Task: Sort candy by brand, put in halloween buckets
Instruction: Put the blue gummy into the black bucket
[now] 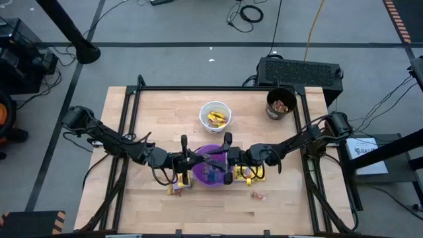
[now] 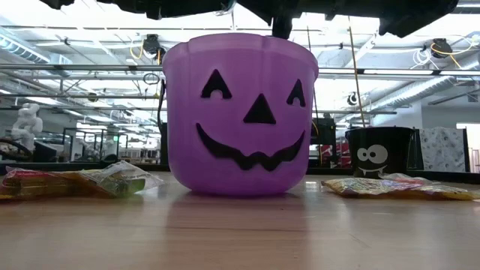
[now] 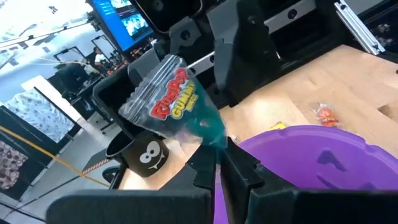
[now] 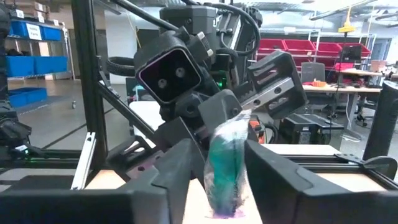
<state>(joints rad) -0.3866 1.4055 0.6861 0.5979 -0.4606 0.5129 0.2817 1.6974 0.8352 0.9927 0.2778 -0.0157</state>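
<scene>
The purple bucket (image 1: 210, 173) stands at the table's middle and fills the low view (image 2: 240, 112). My left gripper (image 1: 192, 160) and right gripper (image 1: 228, 160) face each other above it. Between them is a clear gummy packet (image 3: 171, 102) with red lettering and blue-green sweets, which also shows in the right wrist view (image 4: 225, 165). My left gripper is shut on it; my right gripper is still closing. The white bucket (image 1: 215, 114) holds yellow candy. The black bucket (image 1: 280, 102) holds orange candy. Loose candy lies by the purple bucket on its left (image 1: 177, 187) and on its right (image 1: 246, 175), (image 1: 256, 195). My left gripper pinches the packet's blue-green end (image 3: 213, 140) between its two fingers, coming level from the table's left. The packet stands out beyond the fingers, clear of the bucket. My right gripper has the packet's other part (image 4: 227, 180) between its two fingers, coming level from the table's right; the packet does not reach the left finger.
A black box with a ridged top (image 1: 301, 69) sits beyond the table's far right corner. Dark frame rails (image 1: 132, 99) run along the table's left, right and far sides. Flat candy packets lie on the wood on both sides of the purple bucket (image 2: 75, 182), (image 2: 397, 187).
</scene>
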